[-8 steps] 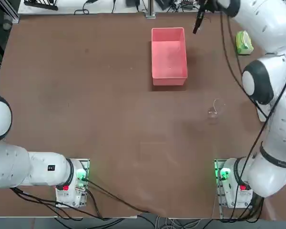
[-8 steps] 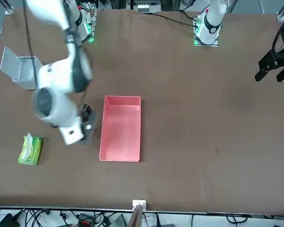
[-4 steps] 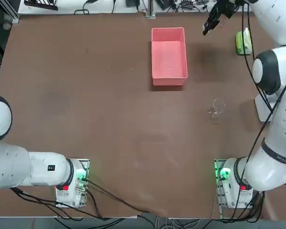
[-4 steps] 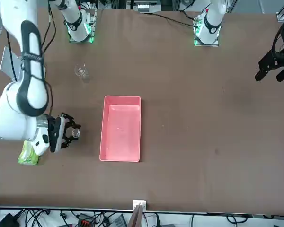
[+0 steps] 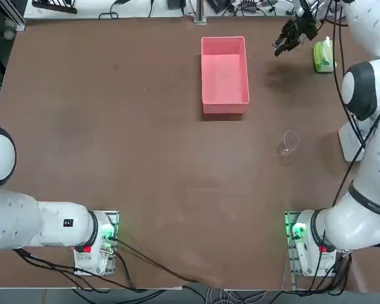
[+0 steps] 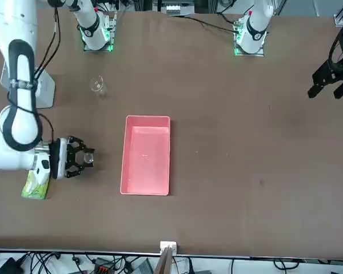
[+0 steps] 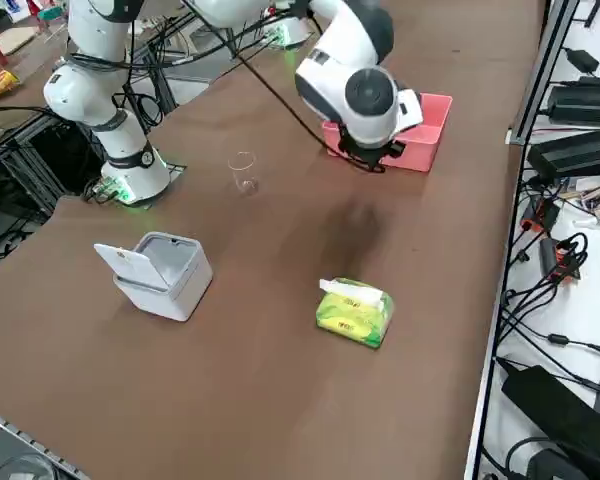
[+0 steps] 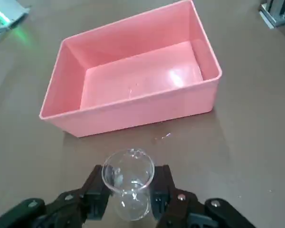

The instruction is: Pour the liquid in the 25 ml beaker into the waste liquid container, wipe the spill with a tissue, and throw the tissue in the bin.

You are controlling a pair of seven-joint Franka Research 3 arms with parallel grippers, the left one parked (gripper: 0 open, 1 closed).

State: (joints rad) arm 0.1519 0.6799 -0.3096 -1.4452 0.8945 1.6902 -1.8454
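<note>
My right gripper [image 8: 129, 199] is shut on the 25 ml beaker [image 8: 128, 183], a tiny clear glass held between the two black fingers. In the top view the gripper [image 5: 287, 39] hangs above the table between the pink box [image 5: 225, 76] and the lime-green tissue pack [image 5: 323, 56]. The front view has the gripper [image 6: 77, 158] pointing toward the pink box [image 6: 146, 162] with the beaker [image 6: 89, 158] at its tip. A white tissue [image 7: 352, 290] sticks out of the pack [image 7: 355, 315]. In the wrist view the pink box [image 8: 133, 111] lies just beyond the beaker.
A larger clear glass beaker [image 5: 286, 144] stands on the table nearer the robot, also in the side view as the beaker [image 7: 243, 171]. A white bin [image 7: 165, 272] with its lid up sits at the right edge. Cables run along the table's far edge.
My right arm has swung away from the pink box toward the tissue pack, carrying the small beaker. The gripper has turned to point back at the box.
</note>
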